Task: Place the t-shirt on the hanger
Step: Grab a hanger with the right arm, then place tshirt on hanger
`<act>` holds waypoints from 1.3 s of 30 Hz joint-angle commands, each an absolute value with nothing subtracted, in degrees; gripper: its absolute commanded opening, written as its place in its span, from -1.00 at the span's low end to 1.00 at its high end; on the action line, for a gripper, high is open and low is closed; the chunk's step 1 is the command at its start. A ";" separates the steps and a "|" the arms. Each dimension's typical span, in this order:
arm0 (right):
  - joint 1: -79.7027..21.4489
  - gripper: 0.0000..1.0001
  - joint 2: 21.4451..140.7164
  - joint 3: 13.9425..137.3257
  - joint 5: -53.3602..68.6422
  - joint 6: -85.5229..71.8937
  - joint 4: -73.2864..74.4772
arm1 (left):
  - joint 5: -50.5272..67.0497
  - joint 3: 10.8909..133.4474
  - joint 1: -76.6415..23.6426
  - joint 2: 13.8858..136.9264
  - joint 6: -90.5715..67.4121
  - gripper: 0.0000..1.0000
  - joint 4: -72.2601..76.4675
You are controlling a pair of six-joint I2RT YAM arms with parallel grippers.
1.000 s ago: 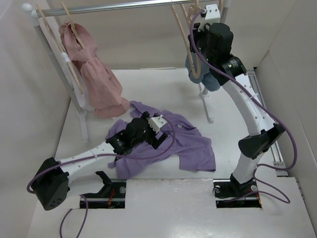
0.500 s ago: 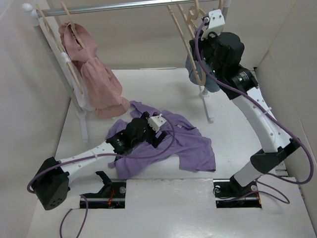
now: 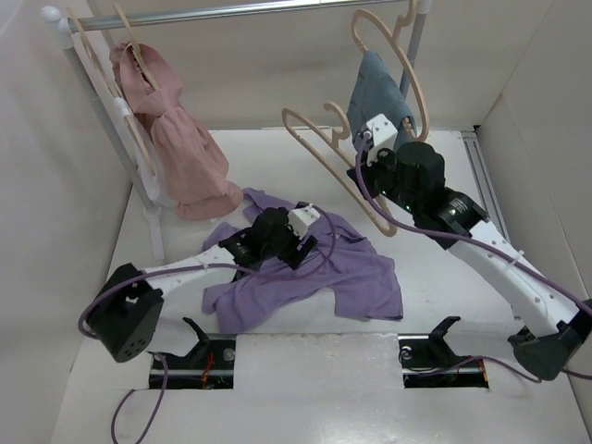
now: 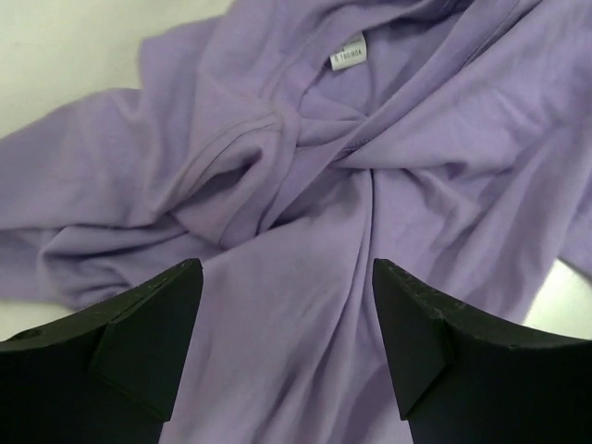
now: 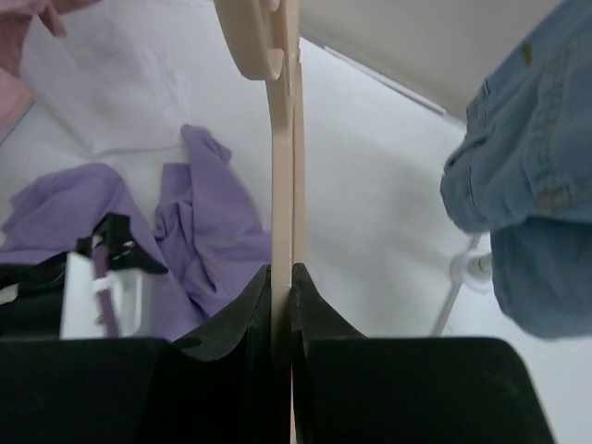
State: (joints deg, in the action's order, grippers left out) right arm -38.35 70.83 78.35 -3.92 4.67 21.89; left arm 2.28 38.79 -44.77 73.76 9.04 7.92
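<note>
Behind, a rail [image 3: 231, 11] spans the white table [image 3: 277, 148]; left claw [image 4: 285, 277] gapes above the t-shirt [image 4: 305, 139], right claw [image 5: 282, 277] pinches the hanger [image 5: 285, 139].

soft matt cloth t-shirt [image 4: 305, 231], smooth pale hanger [image 5: 282, 185], blue denim [image 5: 527, 185], glossy white table [image 3: 314, 379]

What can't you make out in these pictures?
Left wrist view: print on the t-shirt's label is too small to read.
Top view: the left gripper hides the cloth beneath it.
Right wrist view: the hanger runs past the top edge; the right gripper hides its lower part.
Right wrist view: the denim garment is cut by the right edge.
</note>
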 commanded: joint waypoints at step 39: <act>-38.40 -1.00 41.84 55.12 -3.53 -11.43 42.54 | 28.55 74.00 -27.78 96.50 19.34 -1.00 -18.27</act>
